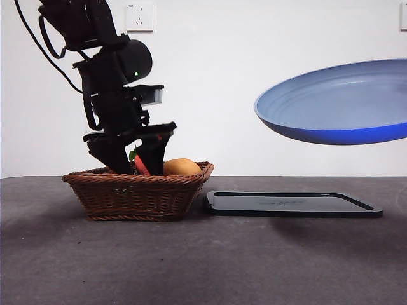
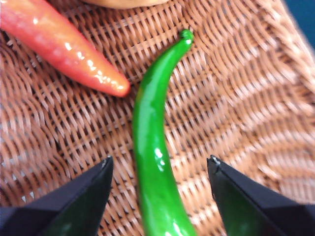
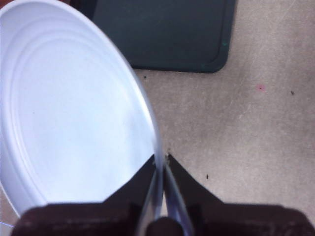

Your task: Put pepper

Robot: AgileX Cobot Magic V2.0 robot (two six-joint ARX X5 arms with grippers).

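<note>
Your left gripper [image 2: 160, 164] is down in the basket [image 1: 137, 190], jaws wide apart, the pepper [image 2: 156, 152] lying between them on the wicker, touching neither. Just beside the pepper's upper half is the carrot's [image 2: 61, 46] tip; a yellow-orange item [image 1: 181, 166] sits by the far rim. Your right gripper [image 3: 161, 164] is pinched on the rim of a blue plate [image 1: 340, 101], held tilted in the air above a dark tray [image 1: 292, 204]. Grey table [image 1: 203, 267], white wall with socket [image 1: 139, 16].
</note>
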